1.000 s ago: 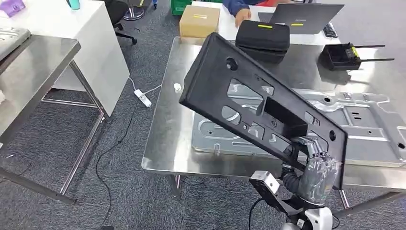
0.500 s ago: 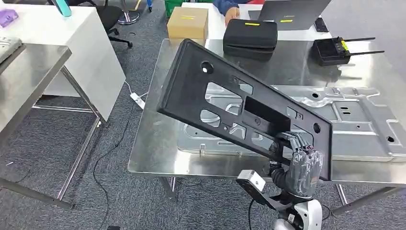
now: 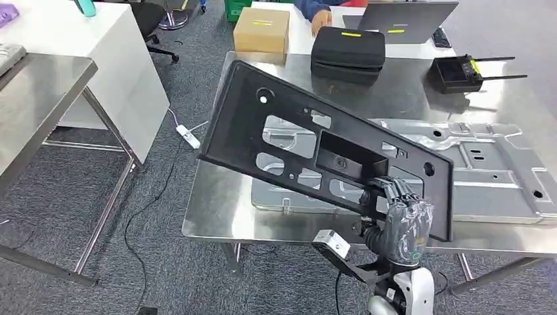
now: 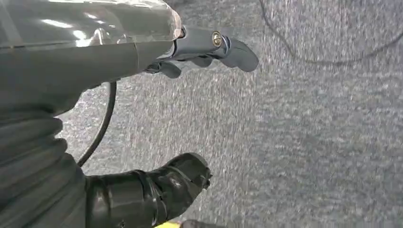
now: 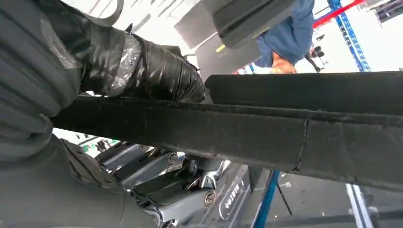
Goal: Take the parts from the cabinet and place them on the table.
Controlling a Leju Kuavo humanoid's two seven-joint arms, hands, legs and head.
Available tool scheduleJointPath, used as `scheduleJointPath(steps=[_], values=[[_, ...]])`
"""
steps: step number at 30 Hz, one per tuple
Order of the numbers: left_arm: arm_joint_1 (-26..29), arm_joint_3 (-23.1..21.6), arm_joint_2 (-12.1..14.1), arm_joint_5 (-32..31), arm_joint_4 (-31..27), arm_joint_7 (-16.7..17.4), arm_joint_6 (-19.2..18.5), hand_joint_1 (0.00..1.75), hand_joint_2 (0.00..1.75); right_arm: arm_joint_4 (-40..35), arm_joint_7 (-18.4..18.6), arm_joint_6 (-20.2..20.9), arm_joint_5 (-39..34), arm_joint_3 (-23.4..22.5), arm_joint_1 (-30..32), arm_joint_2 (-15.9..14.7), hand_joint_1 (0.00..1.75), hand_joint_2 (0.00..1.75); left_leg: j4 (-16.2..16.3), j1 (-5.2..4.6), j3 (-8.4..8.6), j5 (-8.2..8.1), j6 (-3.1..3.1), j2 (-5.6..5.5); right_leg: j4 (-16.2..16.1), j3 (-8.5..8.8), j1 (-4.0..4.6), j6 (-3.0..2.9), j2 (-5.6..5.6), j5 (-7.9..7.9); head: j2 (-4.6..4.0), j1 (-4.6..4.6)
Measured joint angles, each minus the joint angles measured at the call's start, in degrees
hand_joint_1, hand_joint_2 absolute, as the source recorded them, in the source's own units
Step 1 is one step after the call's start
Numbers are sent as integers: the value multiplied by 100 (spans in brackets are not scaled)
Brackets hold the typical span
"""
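Observation:
My right hand grips the lower right end of a long black plastic panel with several cut-outs. The panel hangs tilted above the near left part of the steel table, its far end raised toward the left. In the right wrist view the panel's dark edge runs across the picture with my taped thumb pressed on it. A large pressed grey sheet-metal part lies flat on the table under and beyond the panel. My left hand hangs over grey carpet, fingers apart and holding nothing.
At the table's far side stand a black case, a cardboard box, a laptop and a black radio unit. A person's hand rests by the laptop. A second steel table stands left; cables and a power strip lie on the carpet.
The whole view has shifted as the camera moved toward the table. The panel now sits lower and further left in the picture, still held in my right hand.

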Motion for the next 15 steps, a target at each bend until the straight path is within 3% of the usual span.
scheduleJointPath(steps=[1, 2, 3, 5, 7, 8, 9, 11, 12, 13, 15], values=[[0, 0, -15, -15, 0, 0, 0, 0, 175, 9, 37, -2, 68, 15, -48, -2, 175, 175, 17, 9, 15, -22, -32, 0, -556, 265, -6, -7, -24, 270, 0, -2], [0, 0, -20, -33, 0, 0, 0, 0, 175, 22, 59, -13, 129, 35, -112, -7, 175, 175, 32, 6, 10, -45, -70, 0, -893, 415, -3, -21, -53, 280, 0, 4], [-13, -2, -20, -44, 0, 0, 0, 0, 175, 39, 83, -20, 177, 59, -178, -7, 175, 175, 86, -30, -18, -66, -108, 2, -970, 421, 51, -52, -42, 264, 0, -2], [-18, -7, -20, -55, 0, 0, 0, 0, 175, 59, 125, -13, 161, 107, -273, -13, 175, 175, 42, -28, -16, -52, -173, 9, -932, 393, 71, -113, -19, 257, 0, -13], [-28, -20, -20, -89, 0, 0, 0, 0, 175, 94, 171, 37, 72, 164, -423, -17, 175, 175, 52, -4, -17, -81, -246, 18, -975, 402, 37, -213, -7, 292, 0, -13], [-29, -33, -17, -112, 0, 2, 0, 0, 175, 111, 208, 99, 41, 188, -539, -17, 175, 175, 196, 4, -72, -185, -265, 2, -984, 407, 31, -250, -9, 300, 0, -11], [-29, -48, -17, -133, 0, 4, -4, 0, 175, 147, 240, 175, 39, 210, -684, -17, 175, 175, 527, 4, -229, -387, -272, 0, -983, 398, 34, -295, -10, 299, 0, -20], [-22, -90, -20, -179, 0, 13, -26, 0, 175, 300, 363, 317, 142, 265, -962, -17, 175, 175, 1452, 3, -682, -795, -285, -4, -982, 390, 65, -330, -6, 298, 0, -20], [-21, -112, -20, -197, 0, 20, -44, 0, 175, 409, 446, 374, 247, 284, -1096, -17, 175, 175, 1789, 3, -856, -878, -286, -4, -978, 389, 82, -334, -2, 298, 0, -22], [-21, -129, -22, -241, 0, 28, -55, 0, 175, 556, 560, 435, 378, 302, -1250, -17, 175, 175, 1874, 2, -918, -821, -276, -4, -975, 392, 99, -335, 4, 297, 0, -20], [-31, -142, -20, -291, 0, 31, -66, 0, 175, 825, 761, 498, 615, 310, -1590, -17, 175, 175, 1253, -7, -657, -374, -218, -5, -965, 399, 126, -335, 19, 297, 0, -20]])
